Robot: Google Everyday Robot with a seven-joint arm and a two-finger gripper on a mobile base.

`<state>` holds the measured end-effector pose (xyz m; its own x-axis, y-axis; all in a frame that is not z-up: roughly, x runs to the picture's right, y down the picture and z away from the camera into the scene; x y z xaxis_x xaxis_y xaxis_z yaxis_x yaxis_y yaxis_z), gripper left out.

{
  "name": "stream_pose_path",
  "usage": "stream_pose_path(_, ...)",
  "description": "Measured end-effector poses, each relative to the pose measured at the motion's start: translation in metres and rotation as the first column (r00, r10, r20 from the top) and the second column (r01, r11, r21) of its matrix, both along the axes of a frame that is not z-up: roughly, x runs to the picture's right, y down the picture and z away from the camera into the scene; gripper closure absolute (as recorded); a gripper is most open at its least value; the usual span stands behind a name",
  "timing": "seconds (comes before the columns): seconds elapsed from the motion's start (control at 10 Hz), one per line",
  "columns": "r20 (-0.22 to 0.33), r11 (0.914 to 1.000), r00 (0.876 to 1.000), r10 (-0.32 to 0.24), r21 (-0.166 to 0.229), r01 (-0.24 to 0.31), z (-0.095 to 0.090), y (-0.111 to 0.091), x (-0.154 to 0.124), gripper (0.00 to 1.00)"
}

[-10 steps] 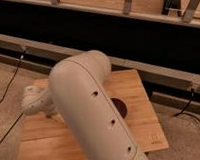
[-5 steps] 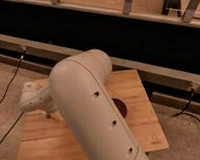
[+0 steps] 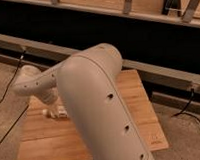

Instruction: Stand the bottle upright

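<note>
My large white arm (image 3: pixel 102 109) fills the middle of the camera view. Its forearm reaches left over the wooden table (image 3: pixel 139 100) and bends down at the wrist. The gripper (image 3: pixel 50 107) hangs there, low over the left part of the table top. Right under it lies a small pale thing (image 3: pixel 57 115) with a whitish end; it looks like the bottle on its side, partly hidden by the wrist. Whether the gripper touches it I cannot tell.
The table stands on a grey carpeted floor (image 3: pixel 8 78). Black cables (image 3: pixel 193 118) run on the floor to the right and to the left. A dark wall with a metal rail (image 3: pixel 158 74) runs close behind the table.
The arm has swung forward and now covers the dark bowl that showed beside it earlier. The wrist has risen over the table's left side.
</note>
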<state>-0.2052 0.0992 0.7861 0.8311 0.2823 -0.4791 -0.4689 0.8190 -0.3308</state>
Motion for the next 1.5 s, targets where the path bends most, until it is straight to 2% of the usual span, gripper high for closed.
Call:
stream_pose_path(0.1, -0.046, 0.9988, 0.998, 0.049, 0.008, -0.048, -0.003, -0.004, 0.003, 0.22)
stream_pose_path(0.2, -0.117, 0.9921, 0.985, 0.125, 0.02, -0.124, -0.004, -0.005, 0.007, 0.22)
stream_pose_path(0.3, -0.161, 0.9839, 0.971, 0.179, 0.032, -0.176, -0.004, -0.006, 0.009, 0.22)
stream_pose_path(0.4, -0.206, 0.9707, 0.949, 0.24, 0.045, -0.236, -0.003, -0.006, 0.009, 0.22)
stream_pose_path(0.5, -0.262, 0.9443, 0.907, 0.328, 0.065, -0.323, 0.0, -0.006, 0.009, 0.22)
stream_pose_path(0.7, -0.318, 0.8904, 0.836, 0.448, 0.076, -0.449, 0.004, -0.007, 0.005, 0.22)
stream_pose_path(0.8, -0.332, 0.8617, 0.802, 0.496, 0.076, -0.502, 0.006, -0.008, 0.004, 0.22)
stream_pose_path(1.0, -0.355, 0.7981, 0.733, 0.58, 0.07, -0.598, 0.011, -0.011, 0.006, 0.22)
stream_pose_path(1.1, -0.367, 0.7746, 0.707, 0.605, 0.067, -0.629, 0.013, -0.011, 0.009, 0.22)
stream_pose_path(1.2, -0.385, 0.7399, 0.667, 0.638, 0.065, -0.67, 0.016, -0.01, 0.014, 0.22)
stream_pose_path(1.4, -0.402, 0.7043, 0.627, 0.668, 0.069, -0.707, 0.019, -0.01, 0.018, 0.22)
stream_pose_path(1.5, -0.411, 0.6822, 0.603, 0.684, 0.068, -0.728, 0.02, -0.009, 0.019, 0.22)
